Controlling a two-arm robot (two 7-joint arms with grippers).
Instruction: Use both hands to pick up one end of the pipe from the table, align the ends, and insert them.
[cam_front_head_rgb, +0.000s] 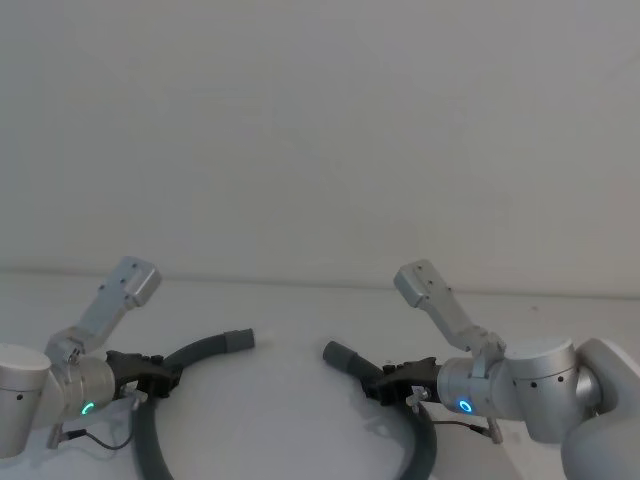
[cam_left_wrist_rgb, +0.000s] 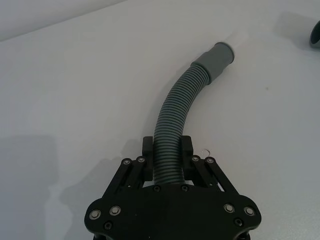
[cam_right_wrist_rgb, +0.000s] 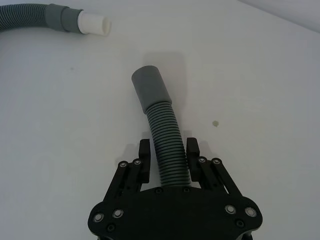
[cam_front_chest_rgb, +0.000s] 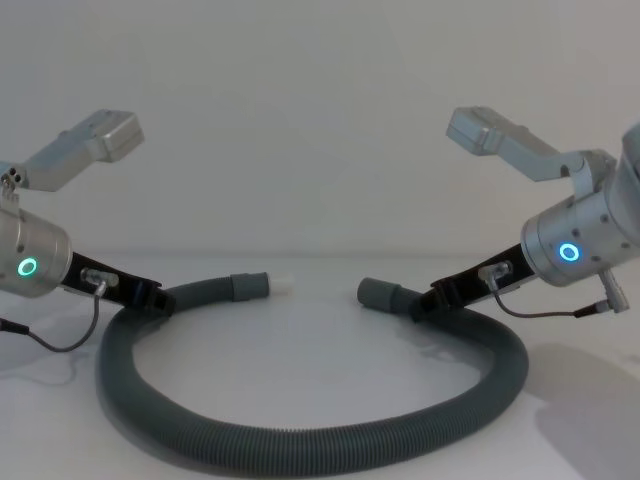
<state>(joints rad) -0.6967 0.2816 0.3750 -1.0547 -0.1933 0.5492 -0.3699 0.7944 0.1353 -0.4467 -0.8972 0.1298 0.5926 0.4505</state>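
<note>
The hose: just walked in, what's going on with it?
The left end effector is clamped on the corrugated hose behind its white-tipped cuff, and the right end effector is closing on it behind the plain hollow cuff. The cuffs face each other across a gap, not yet joined; the rest of the loop lies on the white table.

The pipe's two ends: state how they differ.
The left end carries a white spigot tip; the right end is plain. The left gripper holds well behind the left end; the right gripper is closing just behind the right end. Both are smooth grey cuffs on one pipe.
</note>
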